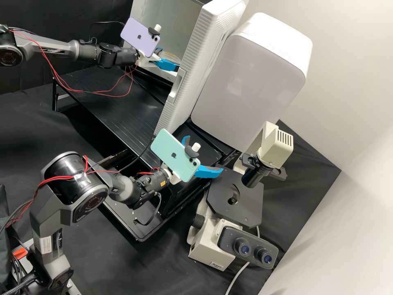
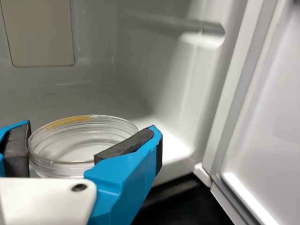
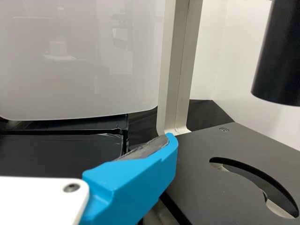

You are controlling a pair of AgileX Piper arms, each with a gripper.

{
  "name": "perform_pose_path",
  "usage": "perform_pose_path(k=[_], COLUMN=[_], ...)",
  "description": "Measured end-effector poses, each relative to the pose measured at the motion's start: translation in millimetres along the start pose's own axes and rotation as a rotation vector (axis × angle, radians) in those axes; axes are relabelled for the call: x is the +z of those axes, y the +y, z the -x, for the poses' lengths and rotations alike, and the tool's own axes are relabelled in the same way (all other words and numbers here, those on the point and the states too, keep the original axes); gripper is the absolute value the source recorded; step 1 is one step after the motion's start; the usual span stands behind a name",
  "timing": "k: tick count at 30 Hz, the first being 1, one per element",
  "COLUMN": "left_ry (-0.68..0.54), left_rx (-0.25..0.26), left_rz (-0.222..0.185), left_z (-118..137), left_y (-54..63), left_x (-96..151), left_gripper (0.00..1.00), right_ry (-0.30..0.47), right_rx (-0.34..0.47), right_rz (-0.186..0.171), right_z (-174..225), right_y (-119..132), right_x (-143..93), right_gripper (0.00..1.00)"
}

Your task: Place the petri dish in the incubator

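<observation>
A clear petri dish point(image 2: 79, 140) with a yellowish rim mark sits between the blue fingers of my left gripper point(image 2: 89, 136), which is shut on it. The dish is low over the white floor of the incubator point(image 2: 154, 70), just inside its opening. In the high view that left gripper point(image 1: 170, 63) and the dish point(image 1: 168, 55) are at the incubator's mouth, at the back of the bench. My right gripper point(image 1: 215, 170) stands open and holds nothing, between the incubator's open door point(image 1: 212, 25) and a microscope stage. One of its fingers point(image 3: 140, 180) shows beside the stage.
A white microscope point(image 1: 213, 241) with a black stage point(image 1: 235, 196) stands right of my right gripper. A long black platform point(image 1: 123, 106) runs from the incubator toward the front. The open door's edge point(image 2: 239, 117) stands close beside the dish. Red cables trail along both arms.
</observation>
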Motion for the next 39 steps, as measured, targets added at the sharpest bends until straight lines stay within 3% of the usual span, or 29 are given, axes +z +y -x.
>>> perform_pose_path(k=[12,17,27,39], left_ry=[-0.001,0.03,0.097,0.1], left_rx=[0.081,0.102,0.064,0.06], left_rz=[0.019,0.025,0.028,0.02], left_z=[-25.1,-33.2,-48.6,-49.2], left_y=[5.0,5.8,-18.1,-19.9], left_x=[6.5,-1.5,-18.4,-19.6], left_gripper=[0.0,0.0,0.0,0.0], right_ry=[0.0,0.0,0.0,0.0], right_rx=[0.0,0.0,0.0,0.0], right_rz=[0.0,0.0,0.0,0.0], right_z=[0.0,0.0,0.0,0.0], right_y=[0.0,0.0,0.0,0.0], right_x=[0.0,0.0,0.0,0.0], right_gripper=[1.0,1.0,1.0,1.0])
